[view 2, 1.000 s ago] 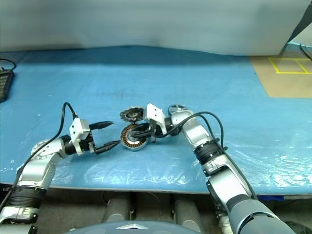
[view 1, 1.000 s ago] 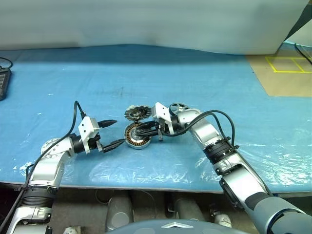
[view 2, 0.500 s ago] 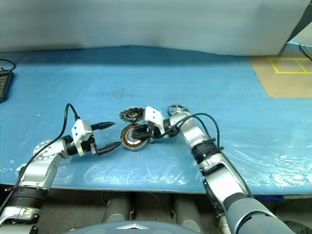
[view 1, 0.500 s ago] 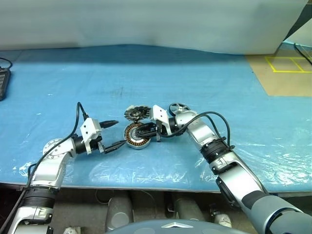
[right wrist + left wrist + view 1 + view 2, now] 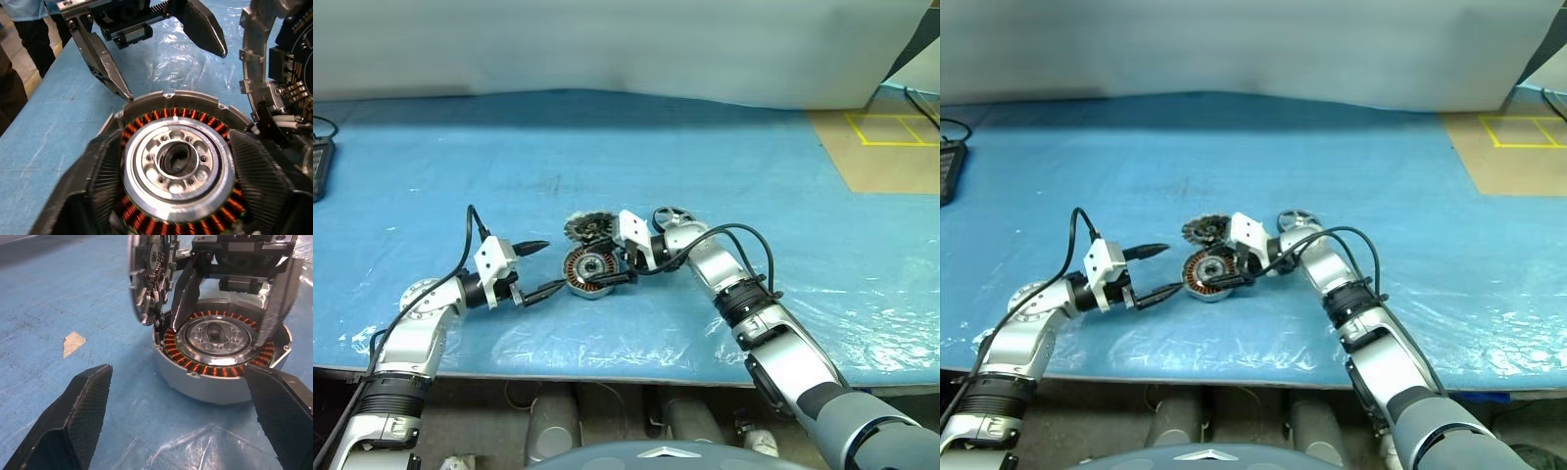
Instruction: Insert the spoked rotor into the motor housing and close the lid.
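Your right gripper [image 5: 178, 161] has its fingers spread, released, around the silver hub in the motor housing [image 5: 195, 379]; the rigid metal lid [image 5: 146, 276], propped open at its ten o'clock, wants an edge grip; the left gripper [image 5: 536, 267] waits open.

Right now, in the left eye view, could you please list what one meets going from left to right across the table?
Dark device at the table's edge → left gripper → motor housing → right gripper → yellow floor markings.

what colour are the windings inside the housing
Copper-orange windings, ringed inside the silvery housing; clearest in the right wrist view.
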Motion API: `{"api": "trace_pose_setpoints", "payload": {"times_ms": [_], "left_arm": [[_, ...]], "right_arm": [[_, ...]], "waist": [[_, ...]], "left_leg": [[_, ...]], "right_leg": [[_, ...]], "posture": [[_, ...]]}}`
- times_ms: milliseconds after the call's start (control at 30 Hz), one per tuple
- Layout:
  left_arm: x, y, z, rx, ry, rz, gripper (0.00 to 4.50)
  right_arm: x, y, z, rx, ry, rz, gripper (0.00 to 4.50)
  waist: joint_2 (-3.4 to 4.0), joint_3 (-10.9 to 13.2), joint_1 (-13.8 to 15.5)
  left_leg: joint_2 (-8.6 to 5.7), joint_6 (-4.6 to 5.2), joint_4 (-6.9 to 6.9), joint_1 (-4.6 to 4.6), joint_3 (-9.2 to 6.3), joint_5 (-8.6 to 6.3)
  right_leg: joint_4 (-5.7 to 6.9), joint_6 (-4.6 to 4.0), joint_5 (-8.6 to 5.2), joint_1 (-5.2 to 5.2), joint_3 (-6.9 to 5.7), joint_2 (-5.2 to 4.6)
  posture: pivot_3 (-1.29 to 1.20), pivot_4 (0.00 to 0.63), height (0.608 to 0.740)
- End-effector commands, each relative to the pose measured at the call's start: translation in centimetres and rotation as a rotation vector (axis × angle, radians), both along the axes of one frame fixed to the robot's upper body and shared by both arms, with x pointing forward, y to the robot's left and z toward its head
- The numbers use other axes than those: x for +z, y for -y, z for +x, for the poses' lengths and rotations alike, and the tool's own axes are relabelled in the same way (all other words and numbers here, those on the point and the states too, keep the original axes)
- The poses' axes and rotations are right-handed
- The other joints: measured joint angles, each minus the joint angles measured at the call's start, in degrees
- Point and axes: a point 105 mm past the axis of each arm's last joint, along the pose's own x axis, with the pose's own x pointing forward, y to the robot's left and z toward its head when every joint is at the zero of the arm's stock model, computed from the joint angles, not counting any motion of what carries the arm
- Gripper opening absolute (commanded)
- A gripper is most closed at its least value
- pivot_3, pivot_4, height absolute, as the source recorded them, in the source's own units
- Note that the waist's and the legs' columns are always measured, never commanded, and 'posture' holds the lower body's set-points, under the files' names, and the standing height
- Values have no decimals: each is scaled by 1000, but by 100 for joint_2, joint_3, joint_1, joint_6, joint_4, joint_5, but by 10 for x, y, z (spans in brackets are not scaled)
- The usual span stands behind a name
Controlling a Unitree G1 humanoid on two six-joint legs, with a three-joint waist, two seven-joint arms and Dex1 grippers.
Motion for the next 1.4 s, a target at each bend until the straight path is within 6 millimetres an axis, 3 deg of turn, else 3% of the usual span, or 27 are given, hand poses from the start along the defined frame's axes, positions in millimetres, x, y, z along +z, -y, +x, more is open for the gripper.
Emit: {"api": "trace_pose_setpoints", "payload": {"times_ms": [33,300,333,400,767,1000,1233,1400], "left_arm": [[6,-1,2,1,37,4,4500],[5,1,4,-1,38,3,4500],[5,2,4,-2,37,2,4500],[5,2,4,-2,37,2,4500],[6,2,5,-4,39,6,4500],[5,2,5,-3,34,9,4500],[5,3,5,-2,34,10,4500],[5,3,5,-1,32,12,4500]], "right_arm": [[16,-3,-2,22,27,53,4467],[25,-4,-11,46,-14,98,4467],[25,-4,-12,47,-16,98,4301],[25,-4,-12,38,-18,98,3853],[22,-3,-2,-18,22,85,51],[22,-2,-3,-10,17,81,51],[4,2,7,-75,26,14,51],[2,6,12,-98,42,0,51]], "waist": [[0,0,0],[0,0,1],[0,0,2],[0,0,3],[0,0,0],[0,0,0],[0,0,-2],[0,0,0]], "left_leg": [[0,0,0,0,0,0],[0,0,0,0,0,0],[0,0,0,0,0,0],[0,-1,0,0,0,0],[0,-12,0,0,0,7],[-1,-12,0,0,0,7],[-1,-12,0,0,0,7],[-1,-13,0,2,0,7]], "right_leg": [[0,0,0,0,0,0],[0,0,0,0,0,0],[0,0,0,0,0,0],[0,0,0,0,0,0],[0,0,0,0,0,0],[0,0,0,0,0,0],[0,0,0,0,0,0],[1,0,0,1,0,0]], "posture": [[0,150,740],[0,150,740],[0,150,740],[0,150,740],[0,150,740],[0,150,740],[0,150,740],[0,150,740]]}}
